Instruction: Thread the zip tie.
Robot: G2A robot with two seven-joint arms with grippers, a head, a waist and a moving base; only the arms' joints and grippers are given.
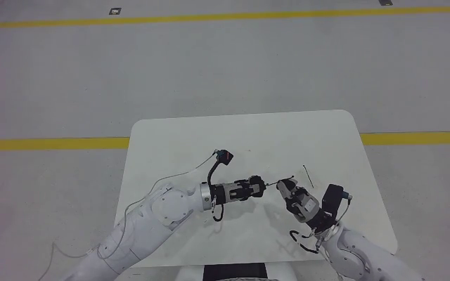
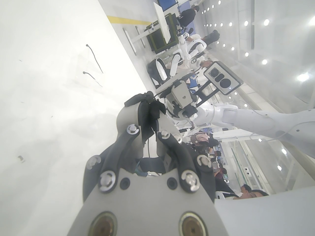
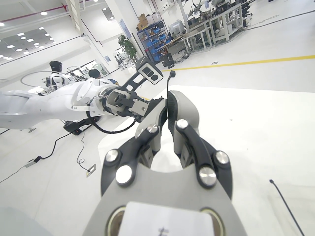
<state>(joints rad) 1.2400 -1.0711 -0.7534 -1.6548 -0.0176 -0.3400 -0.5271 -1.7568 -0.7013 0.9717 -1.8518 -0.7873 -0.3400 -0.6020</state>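
We see the two grippers meeting tip to tip over the middle of the white table (image 1: 211,140), a little toward its near edge. The right gripper (image 3: 168,105) is pinched tight on the black zip tie (image 3: 172,73). The strap stands up out of its ribbed pads, with the square head at the top, clear of the fingers.

The left gripper (image 1: 261,185) has its dark pads pressed together, with its tips just beside the right one's. From above, a thin black line runs between the two grippers, but we cannot tell whether the tie's tail actually sits between the left pads — the fingers crowd that spot from both sides.

A spare zip tie (image 1: 307,175) lies flat on the table between the grippers and the right edge, apart from both. In the left wrist view a second, shorter black strand (image 2: 92,76) shows near it. A small speck (image 2: 21,158) also rests on the tabletop. Beyond the table's far edge, a yellow line (image 1: 225,15) crosses the grey floor.
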